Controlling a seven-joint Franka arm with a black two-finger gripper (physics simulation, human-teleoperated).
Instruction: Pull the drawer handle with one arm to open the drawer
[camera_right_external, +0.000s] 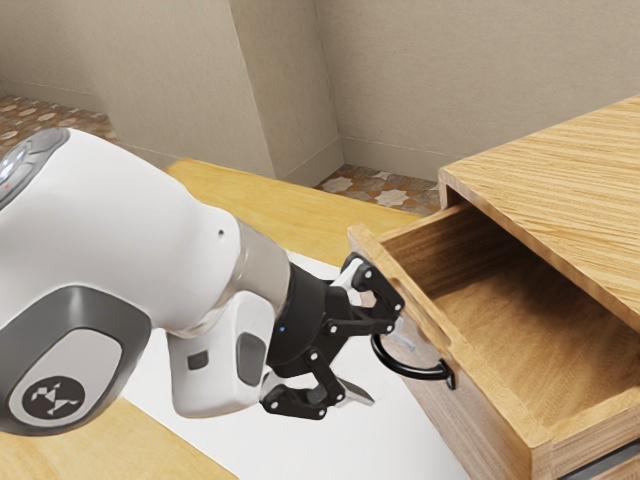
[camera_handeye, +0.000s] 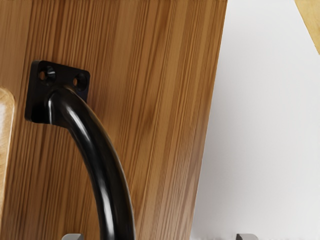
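Most of the pull looks done; perhaps a last stretch remains. From the side, the drawer (camera_right_external: 520, 340) stands well out, its handle (camera_right_external: 415, 368) between the fingers (camera_right_external: 372, 345), which are spread apart, clamping nothing. From the wrist, the handle runs nearer one finger.

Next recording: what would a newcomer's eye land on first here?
The wooden drawer stands pulled well out of its cabinet at the exterior view's right. Right in front of it the bulky white arm holds its black claw open at the curved black handle, seen close up in the wrist view on the grained drawer front.
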